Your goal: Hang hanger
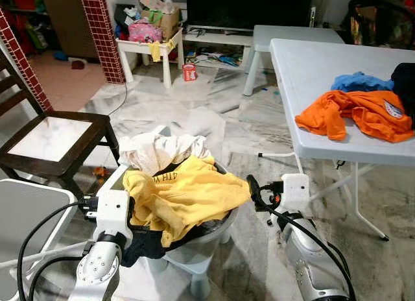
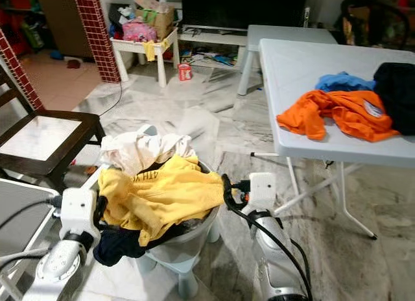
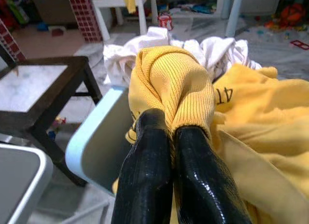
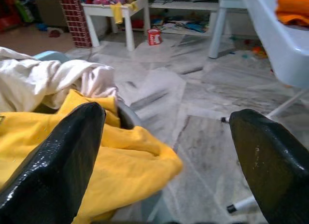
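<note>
A yellow garment (image 1: pixel 188 194) lies on top of a pale round laundry basket (image 1: pixel 220 228), over a white garment (image 1: pixel 159 150) and a dark one (image 1: pixel 139 249) that hangs over the near rim. My left gripper (image 3: pixel 171 122) is shut on a bunched fold of the yellow garment at the basket's left side. At the basket's right rim my right gripper (image 4: pixel 166 115) stands open, its fingers (image 1: pixel 254 187) beside the yellow cloth's edge with nothing between them. I see no hanger in these views.
A dark wooden chair (image 1: pixel 58 139) stands to the left, and a white surface (image 1: pixel 26 210) sits at the near left. On the right, a white folding table (image 1: pixel 311 74) carries orange (image 1: pixel 363 113) and blue (image 1: pixel 360 82) clothes. A cluttered small table (image 1: pixel 152 45) and a brick pillar (image 1: pixel 104 28) stand behind.
</note>
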`<state>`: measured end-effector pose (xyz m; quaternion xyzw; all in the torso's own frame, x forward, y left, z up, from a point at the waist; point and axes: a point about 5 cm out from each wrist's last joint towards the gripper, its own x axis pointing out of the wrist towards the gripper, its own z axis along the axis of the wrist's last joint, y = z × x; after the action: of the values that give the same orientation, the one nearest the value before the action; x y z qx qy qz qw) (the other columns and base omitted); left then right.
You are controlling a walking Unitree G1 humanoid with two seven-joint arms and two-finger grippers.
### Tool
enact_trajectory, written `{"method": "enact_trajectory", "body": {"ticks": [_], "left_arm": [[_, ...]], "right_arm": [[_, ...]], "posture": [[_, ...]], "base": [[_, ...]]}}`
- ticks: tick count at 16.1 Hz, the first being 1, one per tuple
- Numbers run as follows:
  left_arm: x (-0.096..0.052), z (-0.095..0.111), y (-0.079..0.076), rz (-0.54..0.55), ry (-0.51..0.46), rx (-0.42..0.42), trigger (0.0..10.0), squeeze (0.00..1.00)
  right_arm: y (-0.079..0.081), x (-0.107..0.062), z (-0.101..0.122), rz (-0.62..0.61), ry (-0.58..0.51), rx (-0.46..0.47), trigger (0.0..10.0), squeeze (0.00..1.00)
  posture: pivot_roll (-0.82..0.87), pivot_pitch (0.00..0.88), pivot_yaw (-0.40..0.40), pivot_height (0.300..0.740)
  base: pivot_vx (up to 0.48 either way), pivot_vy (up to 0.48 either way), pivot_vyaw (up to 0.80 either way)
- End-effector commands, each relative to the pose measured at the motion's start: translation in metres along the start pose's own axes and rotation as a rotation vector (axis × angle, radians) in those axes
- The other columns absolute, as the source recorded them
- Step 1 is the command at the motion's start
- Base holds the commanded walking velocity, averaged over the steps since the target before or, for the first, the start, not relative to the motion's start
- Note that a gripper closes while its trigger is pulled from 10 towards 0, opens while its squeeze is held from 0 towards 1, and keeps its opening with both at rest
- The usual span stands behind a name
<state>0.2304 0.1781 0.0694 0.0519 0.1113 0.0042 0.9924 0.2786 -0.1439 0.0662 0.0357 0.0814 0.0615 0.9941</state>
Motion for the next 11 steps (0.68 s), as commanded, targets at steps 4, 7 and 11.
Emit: {"method": "enact_trajectory", "body": {"ticks": [4,7,11], "left_arm": [[0.001,-0.005,0.001,-0.088,0.029,-0.046,10.0,0.0],[0.009,0.004,-0.008,-0.165,0.0,-0.057,10.0,0.0],[0.016,0.013,-0.01,-0.256,-0.008,-0.068,10.0,0.0]], "right_arm": [[-0.009,-0.007,0.0,-0.088,0.006,0.054,10.0,0.0],[-0.007,-0.009,-0.002,-0.108,0.02,0.074,10.0,0.0],[-0.007,-0.007,-0.004,-0.156,0.009,0.107,10.0,0.0]], "posture": [[-0.05,0.0,0.044,0.74],[-0.06,0.0,0.082,0.74],[-0.06,0.0,0.148,0.74]], "base": [[0.0,0.0,0.0],[0.0,0.0,-0.53],[0.0,0.0,-0.8]]}}
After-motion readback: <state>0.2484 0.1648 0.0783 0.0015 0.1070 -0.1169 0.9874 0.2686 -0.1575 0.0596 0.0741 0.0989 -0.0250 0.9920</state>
